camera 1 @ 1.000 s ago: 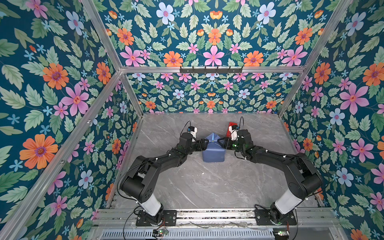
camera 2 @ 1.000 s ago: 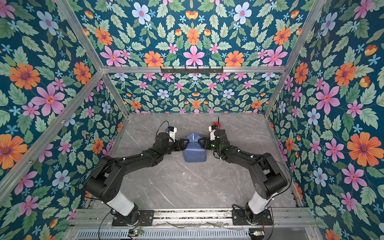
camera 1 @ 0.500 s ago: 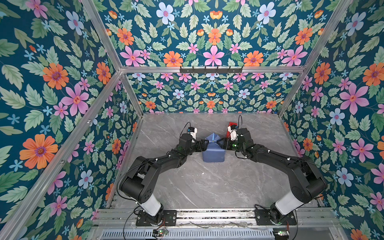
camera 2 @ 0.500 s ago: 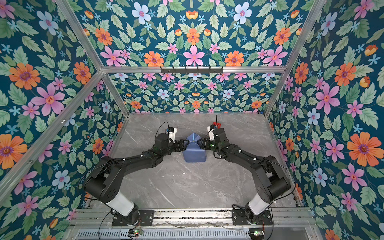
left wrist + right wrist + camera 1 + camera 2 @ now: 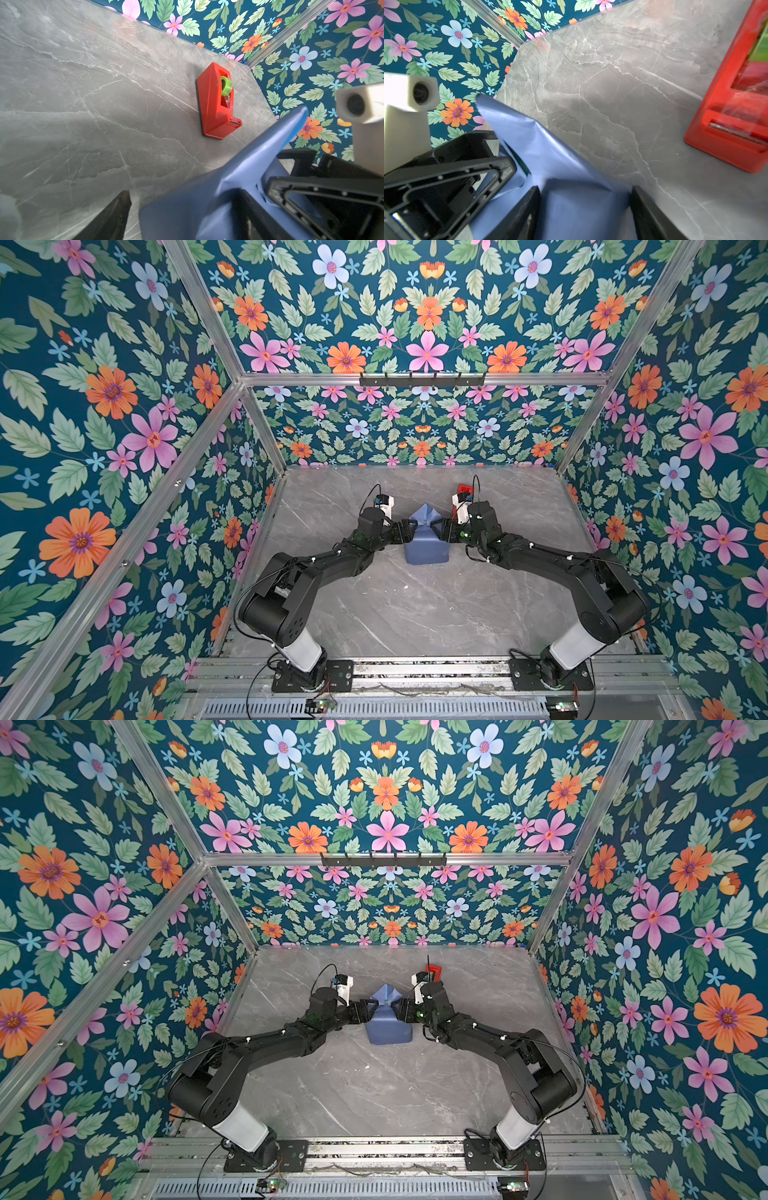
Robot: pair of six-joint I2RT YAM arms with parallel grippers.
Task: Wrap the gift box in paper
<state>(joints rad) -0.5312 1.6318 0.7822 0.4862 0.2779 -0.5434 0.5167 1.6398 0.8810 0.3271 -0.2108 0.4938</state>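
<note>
Right gripper [image 5: 441,529] has nudged in toward the parcel's far end over the last second. Left gripper [image 5: 410,526], paper and dispenser have not shifted.

Paper [image 5: 427,548]: slate-blue face out, folded into a squarish parcel on the grey table [image 5: 415,605]. A lighter blue shows along the fold edges. The far end is gathered into a pointed flap [image 5: 387,992] that stands higher than both sets of jaws in both top views. It is creased where the flap meets the body.

Relative to the jaws: the parcel sits between the two grippers, which face each other across its far end, one per side.
- Right wrist view: right fingers [image 5: 527,212] are spread and a paper face fills the gap between them. The flap rises just off the inner finger. No pinch visible, so jaws apart.
- Left wrist view: left jaws are apart too. One finger [image 5: 112,218] stands clear of the paper, with a strip of table showing between.

Red tape dispenser [image 5: 217,101] sits on the table beyond the right jaws, apart from the paper.

Hidden or unclear:
- The gift box is fully covered, so I cannot see any of it.
- The lower parts of the fingers are cut off by the frame edge in both wrist views, so I cannot tell whether the pads touch.
- The dispenser is mostly behind the right wrist camera in the top views and cropped in the right wrist view.
</note>
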